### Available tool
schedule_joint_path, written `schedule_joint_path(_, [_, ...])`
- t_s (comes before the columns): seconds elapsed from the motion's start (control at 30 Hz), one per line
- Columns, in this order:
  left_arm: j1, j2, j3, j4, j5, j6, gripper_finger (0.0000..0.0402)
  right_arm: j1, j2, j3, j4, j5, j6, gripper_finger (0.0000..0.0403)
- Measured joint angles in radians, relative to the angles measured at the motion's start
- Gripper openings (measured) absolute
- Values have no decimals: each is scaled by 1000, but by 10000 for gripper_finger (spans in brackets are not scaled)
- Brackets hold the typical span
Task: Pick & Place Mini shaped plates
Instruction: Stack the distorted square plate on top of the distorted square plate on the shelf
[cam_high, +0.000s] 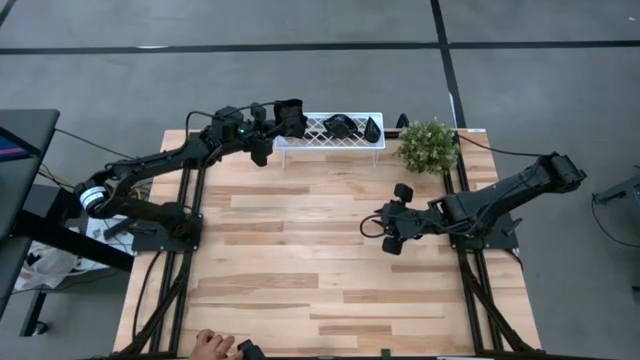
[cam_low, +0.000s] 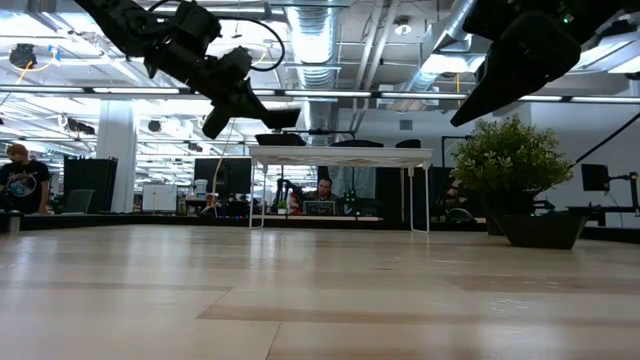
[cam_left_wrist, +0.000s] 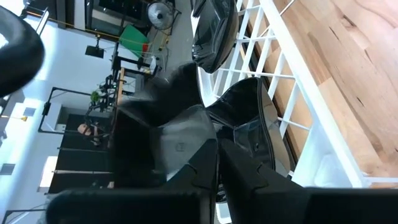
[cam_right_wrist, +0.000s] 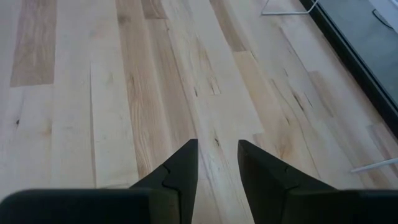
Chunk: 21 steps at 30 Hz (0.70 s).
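Pale wooden planks make up the table (cam_high: 320, 270), which stands on a grey floor with an open workshop visible beyond its far edge. At that far edge sits a white lattice rack (cam_high: 330, 138) carrying the mini shaped plates (cam_high: 343, 125), several glossy black dishes lying on its grid, and just to its right is a green potted plant (cam_high: 428, 146). The left gripper (cam_high: 287, 118) hangs over the rack's left end, and in the left wrist view its two dark fingers (cam_left_wrist: 202, 171) are pinched nearly together on the rim of a black plate (cam_left_wrist: 180, 146), which stands raised above the white grid (cam_left_wrist: 292, 93) while two more plates rest farther along. The right gripper (cam_high: 395, 215) waits well apart over bare wood on the table's right side, fingers parted and holding nothing. The step in hand looks like setting one dish down on the rack beside the other two. To do it well, the grip should probably stay firm on that thin, slick rim, and the plate ought to be lowered gently onto the rack without knocking its neighbours. A slow, level lowering onto the rack's left end seems wise, since a glossy dish held by one edge could pivot or slip.
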Motion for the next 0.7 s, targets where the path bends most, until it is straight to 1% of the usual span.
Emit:
schedule_joint_path(0.4, [0,0,0,7,0,28,115,0,0,0,0,0,0,108])
schedule_joint_path(0.6, [0,0,0,25,0,26,139,0,0,0,0,-2,0,108])
schedule_joint_path(0.7, [0,0,0,39,0,23,146,0,0,0,1,-46,1,108])
